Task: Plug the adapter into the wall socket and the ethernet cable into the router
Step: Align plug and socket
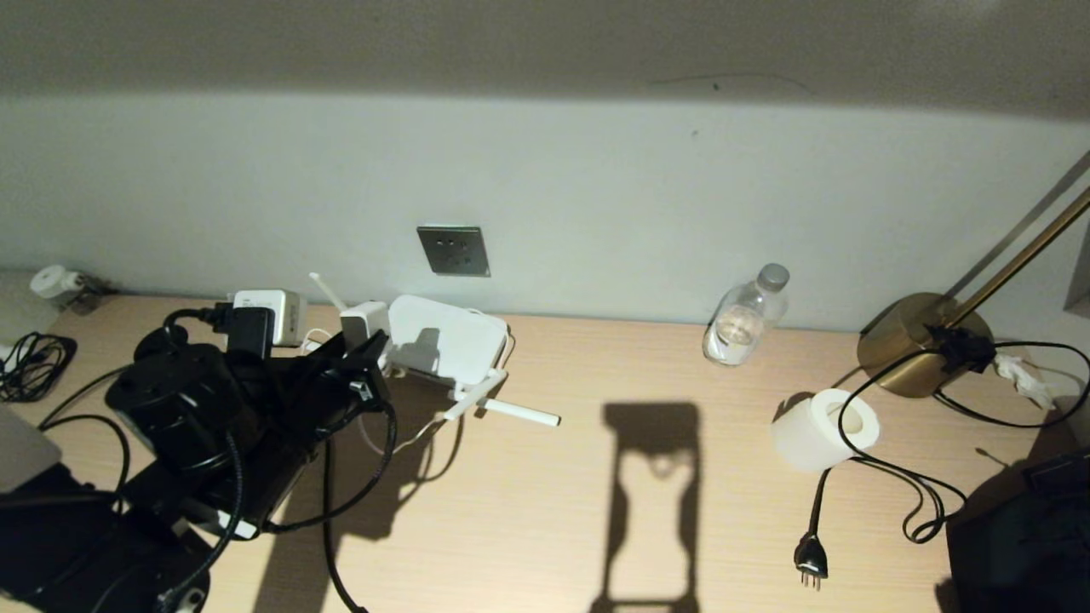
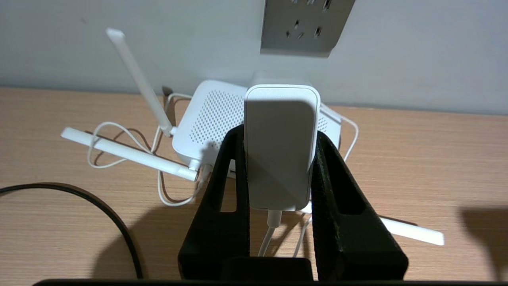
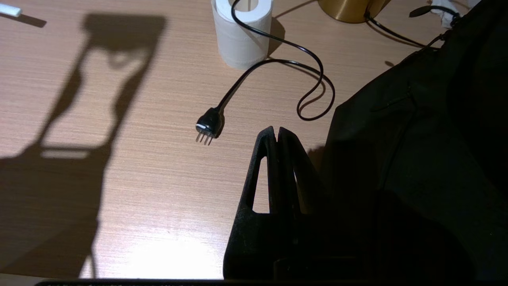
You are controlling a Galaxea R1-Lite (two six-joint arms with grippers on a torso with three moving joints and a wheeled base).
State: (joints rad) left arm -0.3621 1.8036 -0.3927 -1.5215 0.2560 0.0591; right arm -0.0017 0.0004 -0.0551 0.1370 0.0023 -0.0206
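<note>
My left gripper (image 2: pixel 279 133) is shut on the white adapter (image 2: pixel 279 151), with one black finger on each side and the thin white cord hanging from the adapter's lower end. In the head view the adapter (image 1: pixel 364 320) hangs just above the desk, beside the router (image 1: pixel 447 345), left of and below the wall socket (image 1: pixel 454 250). The router (image 2: pixel 210 119) lies flat against the wall with its stick antennas spread out. The grey wall socket (image 2: pixel 305 28) is on the wall behind the adapter, apart from it. The ethernet cable is out of view. My right gripper (image 3: pixel 276 130) hangs shut and empty over the desk.
A white block and a black plug (image 1: pixel 264 315) sit near the wall behind my left arm. On the right of the desk are a water bottle (image 1: pixel 745 319), a paper roll (image 1: pixel 824 430), a brass lamp base (image 1: pixel 915 340), a three-pin plug (image 3: pixel 209 124) and a black bag (image 3: pixel 416 159).
</note>
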